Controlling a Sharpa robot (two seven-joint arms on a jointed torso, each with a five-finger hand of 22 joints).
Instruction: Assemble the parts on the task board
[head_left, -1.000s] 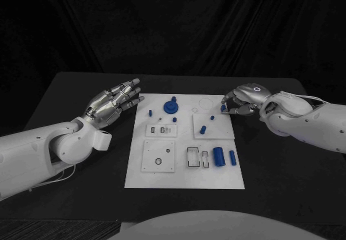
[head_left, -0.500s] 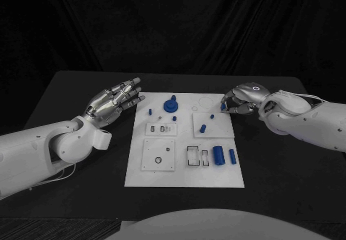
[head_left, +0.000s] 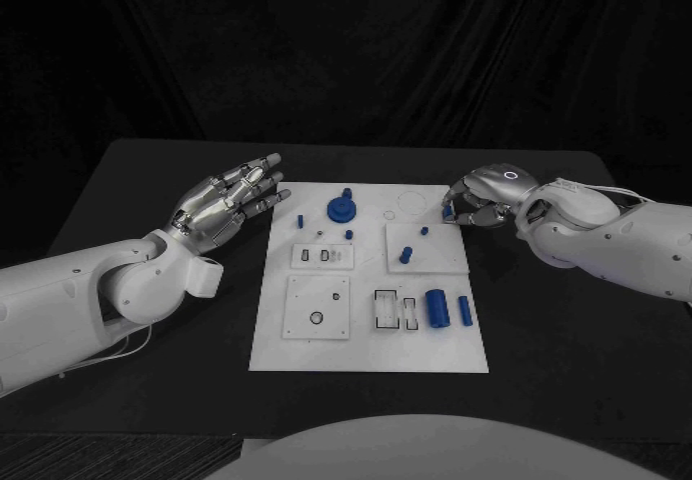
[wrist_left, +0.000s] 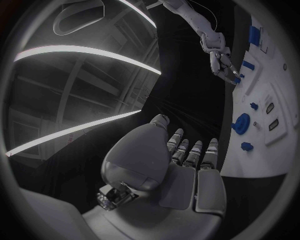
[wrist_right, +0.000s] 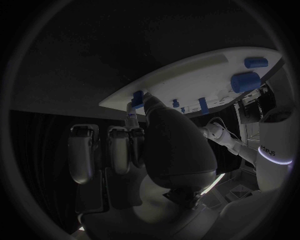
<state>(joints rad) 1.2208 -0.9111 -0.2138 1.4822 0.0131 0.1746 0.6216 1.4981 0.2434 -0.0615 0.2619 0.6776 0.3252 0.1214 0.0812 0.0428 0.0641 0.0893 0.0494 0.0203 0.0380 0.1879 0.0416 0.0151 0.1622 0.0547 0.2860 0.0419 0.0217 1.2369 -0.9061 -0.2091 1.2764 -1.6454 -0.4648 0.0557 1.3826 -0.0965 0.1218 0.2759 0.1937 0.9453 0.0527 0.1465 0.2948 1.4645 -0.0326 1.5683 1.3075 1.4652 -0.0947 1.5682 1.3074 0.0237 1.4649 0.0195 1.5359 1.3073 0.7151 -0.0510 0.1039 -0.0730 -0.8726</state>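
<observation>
Parts (head_left: 437, 311) on task board (head_left: 369, 355), mid-table (head_left: 577, 330).

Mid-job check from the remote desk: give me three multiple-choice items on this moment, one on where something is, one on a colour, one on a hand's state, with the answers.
1. Where is the right hand?
A. at the task board's far right corner
B. at its near left corner
C. off the table

2. What colour is the large round part near the board's far edge?
A. red
B. blue
C. green

3. How is the left hand?
A. gripping a part
B. pressing on the board
C. holding nothing, fingers extended

Answers: 1 A, the hand sits at the far right corner of the task board, pinching a small blue part. 2 B, it shows blue against the white plate. 3 C, it is raised beside the board, nothing in it.
</observation>
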